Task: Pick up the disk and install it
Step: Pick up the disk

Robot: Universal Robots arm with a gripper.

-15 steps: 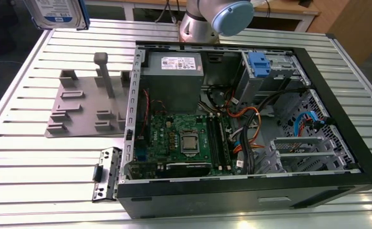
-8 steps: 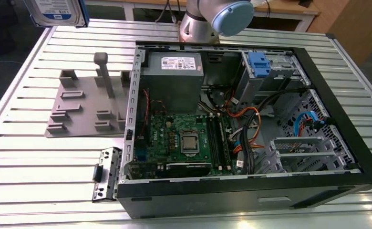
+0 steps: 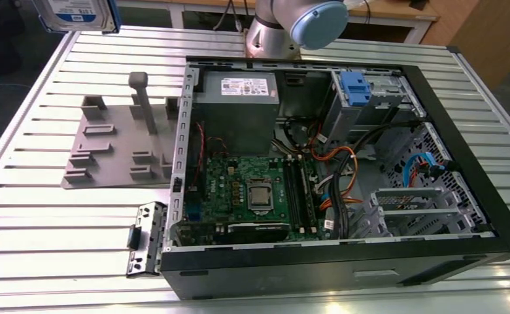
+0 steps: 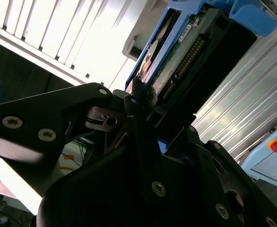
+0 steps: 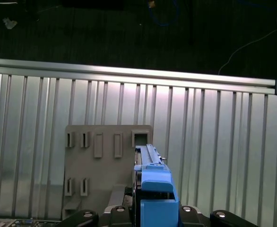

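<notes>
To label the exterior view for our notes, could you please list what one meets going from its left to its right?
silver metal hard disk with blue side rails → grey metal power supply box with white sticker → tall blue plastic latch → black metal computer case's right-hand wall

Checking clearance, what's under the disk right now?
Below the disk, the first wrist view shows the grey holder plate on the slatted table; the plate's part behind the disk is covered.
</notes>
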